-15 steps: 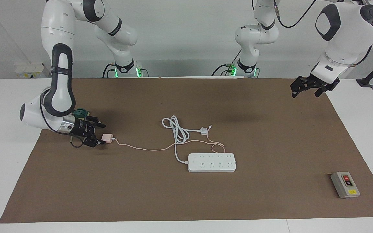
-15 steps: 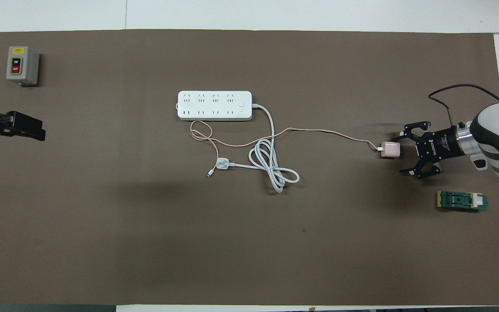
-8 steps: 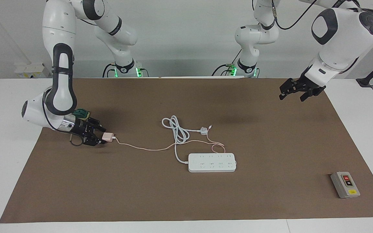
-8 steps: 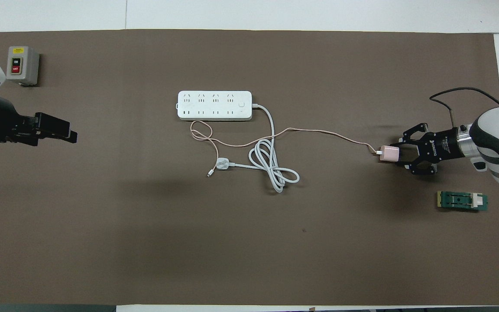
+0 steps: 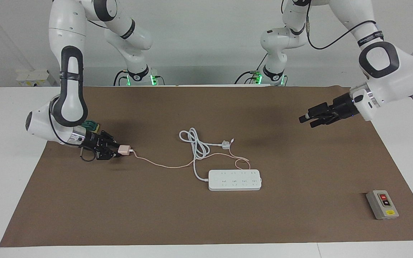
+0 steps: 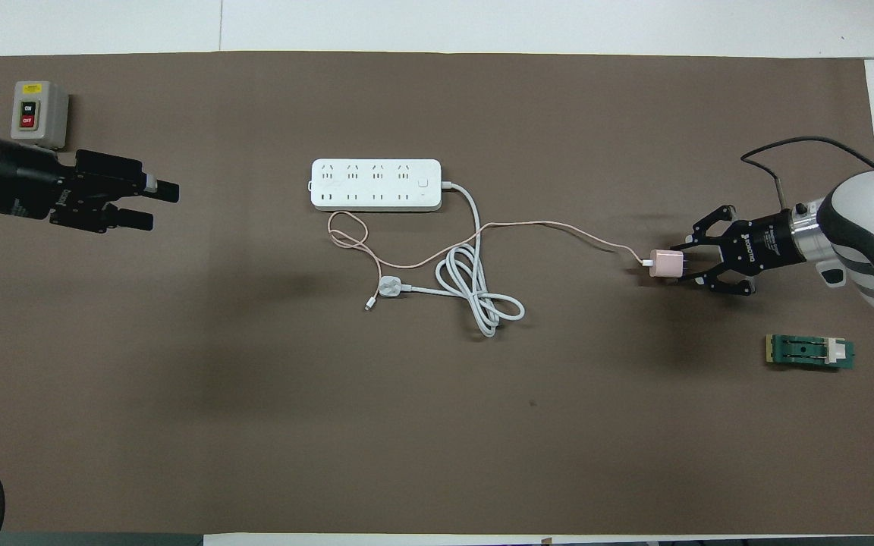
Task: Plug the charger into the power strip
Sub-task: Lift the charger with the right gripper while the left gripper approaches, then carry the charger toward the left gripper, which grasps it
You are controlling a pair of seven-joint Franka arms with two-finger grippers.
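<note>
The charger (image 5: 123, 149) (image 6: 664, 263), a small pale pink cube, sits between the fingertips of my right gripper (image 5: 116, 151) (image 6: 686, 264), which is shut on it low over the mat at the right arm's end. Its thin pink cable (image 5: 163, 165) (image 6: 558, 227) trails across the mat to a loop beside the power strip (image 5: 235, 180) (image 6: 375, 184). That flat white bar lies mid-table, sockets up. My left gripper (image 5: 306, 120) (image 6: 158, 205) hangs open and holds nothing, above the mat at the left arm's end.
A white three-pin plug (image 5: 225, 144) (image 6: 390, 286) and its coiled thick cord (image 5: 195, 143) (image 6: 479, 292) lie nearer to the robots than the strip. A grey button box (image 5: 382, 204) (image 6: 39, 114) stands at the left arm's end. A green part (image 6: 810, 352) lies near the right gripper.
My right gripper closed on the charger and shifted it a little toward the strip. The left arm swung lower and inward over the mat, still open.
</note>
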